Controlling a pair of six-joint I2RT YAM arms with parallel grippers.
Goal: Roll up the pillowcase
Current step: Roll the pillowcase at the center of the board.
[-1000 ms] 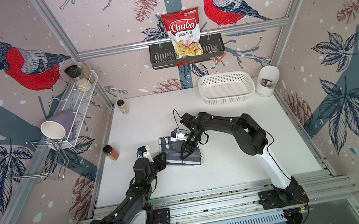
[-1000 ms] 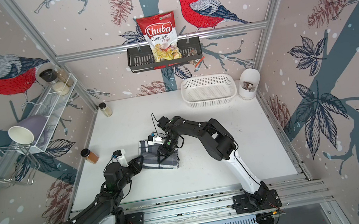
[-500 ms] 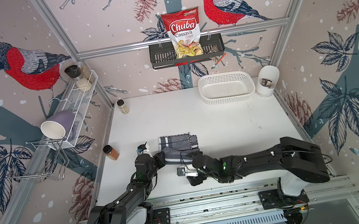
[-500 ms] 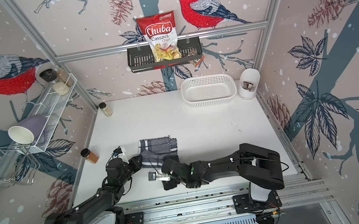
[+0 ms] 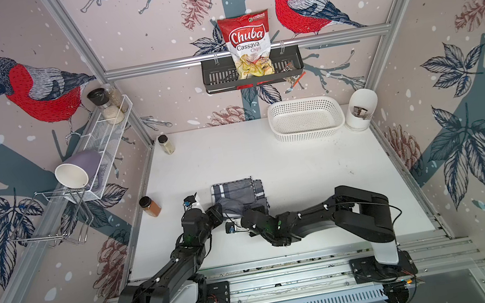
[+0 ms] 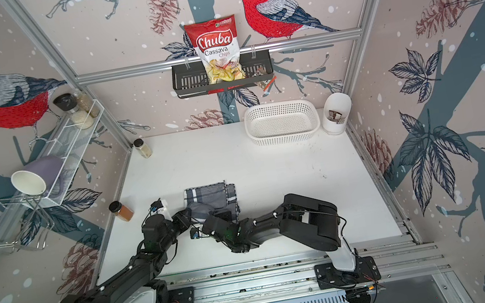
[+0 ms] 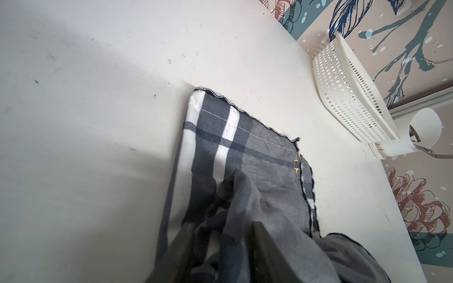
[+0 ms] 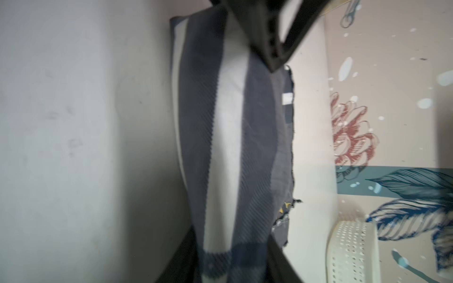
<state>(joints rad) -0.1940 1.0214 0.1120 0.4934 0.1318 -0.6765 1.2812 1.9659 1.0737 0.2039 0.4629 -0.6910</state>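
Observation:
The pillowcase (image 5: 235, 190), dark grey plaid, lies folded on the white table left of centre in both top views (image 6: 208, 194). Its near edge is bunched and lifted. My left gripper (image 5: 218, 210) sits at the near left corner. In the left wrist view its jaws (image 7: 220, 245) stand apart, with loose cloth (image 7: 245, 152) bunched between them and draped over one finger (image 7: 264, 245). My right gripper (image 5: 246, 211) meets the near edge from the right. In the blurred right wrist view it (image 8: 232, 257) is closing on a thick fold of the pillowcase (image 8: 228, 127).
A white basket (image 5: 307, 130) and a white holder (image 5: 360, 110) stand at the back right. An orange spice jar (image 5: 151, 207) is at the left edge and a small jar (image 5: 166, 144) at the back left. A wire shelf with a mug (image 5: 73, 174) hangs on the left wall.
My right arm swung from the table's front edge back to the near edge of the pillowcase and is closing on it. My left jaws opened. The near part of the cloth is bunched up.

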